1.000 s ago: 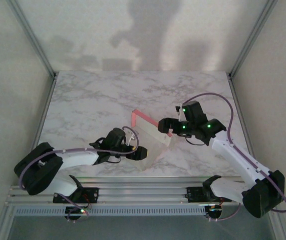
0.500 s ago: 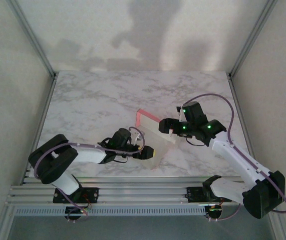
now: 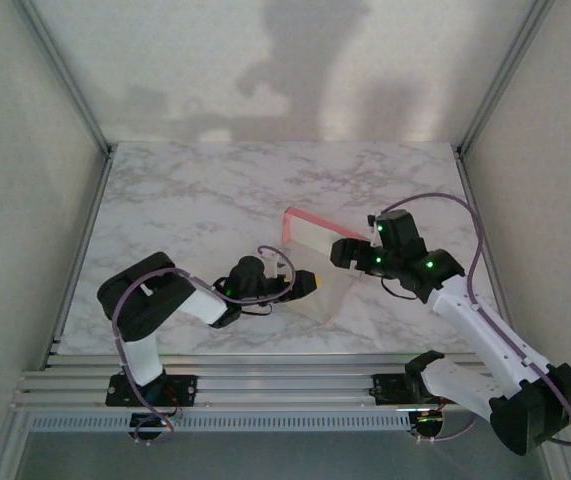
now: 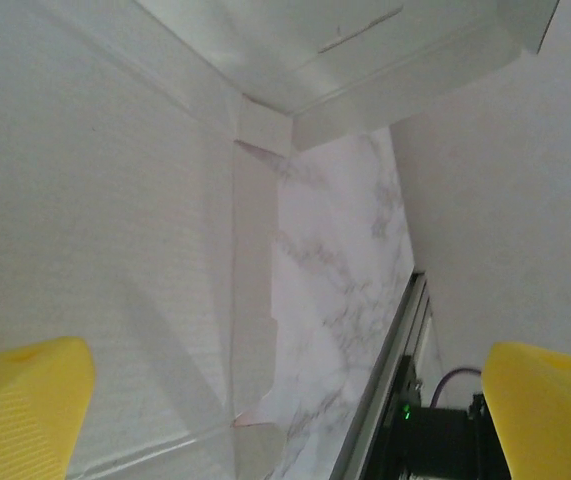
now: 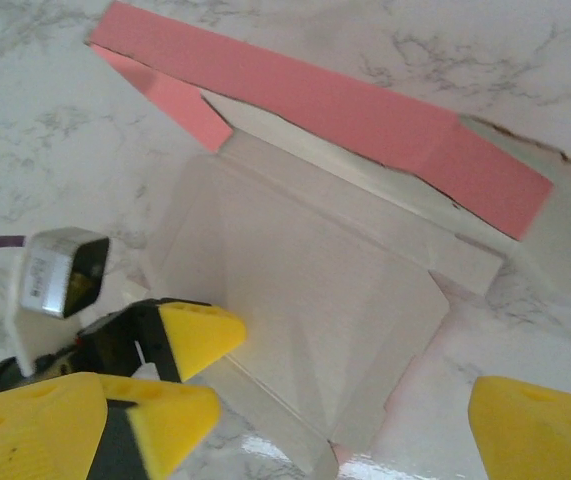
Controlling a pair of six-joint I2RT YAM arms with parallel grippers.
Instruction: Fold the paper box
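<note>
Over the last second I have tucked my left elbow in and pushed my left hand point(image 3: 310, 283) up to the near edge of the paper box point(image 3: 313, 252). The box has slid with it, a little farther out and to the right across the marble surface point(image 3: 185, 200). My right hand point(image 3: 347, 250) has backed off to the right by about as much, so it is just beside the right end of the pink flap. Both hands are spread wide and neither grips anything. From the left wrist my yellow fingers point(image 4: 25, 400) stand far apart with off-white card close in front of them. From the right wrist the box point(image 5: 305, 300) lies ahead of my parted fingers point(image 5: 540, 430), untouched. I read this as nudging the sheet into place, not folding it; most of the creasing seems still to come. The box lies mid-surface, between my two hands, off-white inside facing up. One long flap on its far side is turned so that its pink face shows, though I cannot tell how steeply it stands. Its long axis follows that flap, running diagonally from far-left to near-right, and the flat panels spread from it toward my left hand.
</note>
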